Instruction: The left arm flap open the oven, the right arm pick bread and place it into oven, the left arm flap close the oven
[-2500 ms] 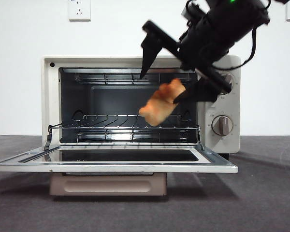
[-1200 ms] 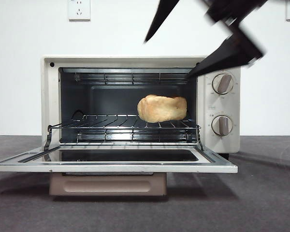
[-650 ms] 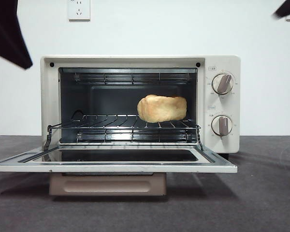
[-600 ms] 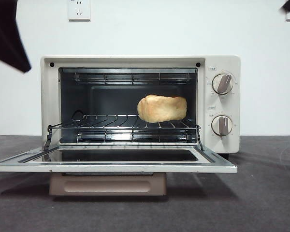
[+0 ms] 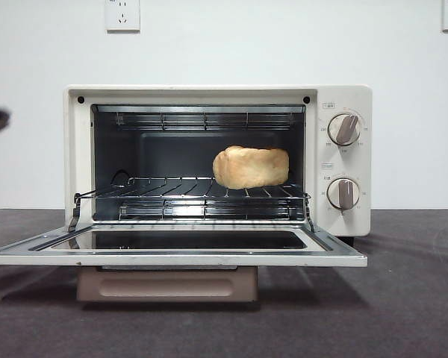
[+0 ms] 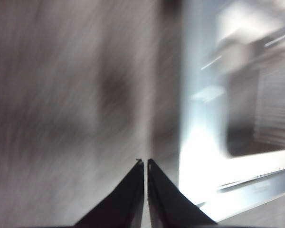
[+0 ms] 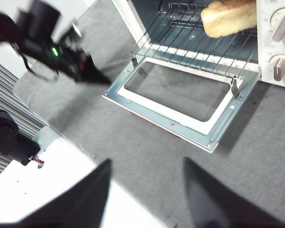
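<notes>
Golden-brown, round-topped bread (image 5: 251, 167) sat at the open oven's (image 5: 343, 160) rack, 3 o'clock side; left gripper (image 6: 146, 164) pressed together, right gripper (image 7: 147, 164) spread apart.

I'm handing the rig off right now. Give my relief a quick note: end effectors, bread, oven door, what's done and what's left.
Left end effector: shut, empty, moving fast near the corner of the open door; the wrist view is blurred.
Right end effector: open, empty, pulled back above the table, in front of the oven.
Bread: lying on the wire rack inside the oven, on the side near the knobs.
Done: door flapped open, bread placed inside.
Left: the left arm flaps the door closed.
</notes>
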Motion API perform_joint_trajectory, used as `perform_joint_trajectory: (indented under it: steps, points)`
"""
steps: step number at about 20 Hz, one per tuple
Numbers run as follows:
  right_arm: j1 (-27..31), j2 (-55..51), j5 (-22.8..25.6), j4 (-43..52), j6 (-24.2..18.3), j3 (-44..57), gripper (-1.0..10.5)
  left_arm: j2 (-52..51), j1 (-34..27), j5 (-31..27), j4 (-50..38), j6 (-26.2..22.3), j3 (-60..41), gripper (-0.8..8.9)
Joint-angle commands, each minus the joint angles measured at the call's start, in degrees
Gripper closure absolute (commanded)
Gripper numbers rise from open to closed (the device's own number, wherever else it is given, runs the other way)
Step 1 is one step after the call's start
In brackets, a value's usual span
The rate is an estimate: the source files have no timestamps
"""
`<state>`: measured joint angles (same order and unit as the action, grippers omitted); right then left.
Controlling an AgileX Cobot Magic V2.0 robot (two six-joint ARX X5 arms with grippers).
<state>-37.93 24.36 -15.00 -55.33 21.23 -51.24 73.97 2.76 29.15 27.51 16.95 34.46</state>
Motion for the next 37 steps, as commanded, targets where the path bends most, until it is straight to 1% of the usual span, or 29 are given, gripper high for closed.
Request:
perform_joint_trajectory:
  steps: [1, 2, 5, 9, 14, 16, 21, 24, 29, 33, 36, 37]
  points:
    - [-0.5, 0.1, -0.2, 0.2, -0.3, -2.1, 7.9, 1.2, 0.0, 1.1, -1.9, 0.9, -1.8, 7.99]
    - [-0.5, 0.1, -0.2, 0.2, -0.3, -2.6, 8.1, 1.4, 0.0, 1.9, -2.0, 0.9, -2.2, 7.99]
    - [-0.5, 0.1, 0.0, 0.2, -0.5, -4.1, 8.1, 1.5, 0.4, 3.9, -2.2, 0.9, -2.3, 7.99]
    - [-0.5, 0.1, 0.0, 0.2, -0.5, -4.5, 8.1, 2.9, 1.1, 8.1, -2.7, 1.2, -2.3, 7.98]
    - [-0.5, 0.1, 0.0, 0.2, -0.2, -4.5, 8.1, 3.6, 1.6, 10.9, -3.2, 2.1, -2.3, 7.98]
    - [-0.5, 0.1, 0.0, 0.2, -0.1, -4.5, 8.1, 3.6, 1.5, 13.2, -3.9, 2.9, -2.3, 7.98]
    - [-0.5, 0.1, 0.0, 0.2, 0.4, -4.5, 8.1, 3.4, 0.2, 22.5, -9.6, 8.5, -2.3, 7.98]
    - [-0.5, 0.1, 0.0, 0.2, 0.5, -4.5, 8.1, 2.9, -0.2, 25.3, -13.8, 12.6, -2.1, 7.98]
    - [-0.5, 0.1, 0.0, 0.2, 0.6, -4.5, 8.0, 1.3, -0.5, 26.4, -21.7, 20.7, -1.6, 7.98]
    - [-0.5, 0.1, 0.0, 0.2, 0.9, -4.5, 7.1, 0.5, -0.5, 26.5, -28.5, 27.7, -0.3, 7.98]
    - [-0.5, 0.1, 0.0, 0.2, 1.3, -4.5, 6.4, 0.5, -0.5, 26.5, -32.6, 31.3, 0.9, 7.98]
    - [-0.5, 0.1, 0.0, 0.2, 1.4, -4.5, 6.4, 0.5, -0.5, 26.3, -33.6, 32.2, 1.2, 7.98]
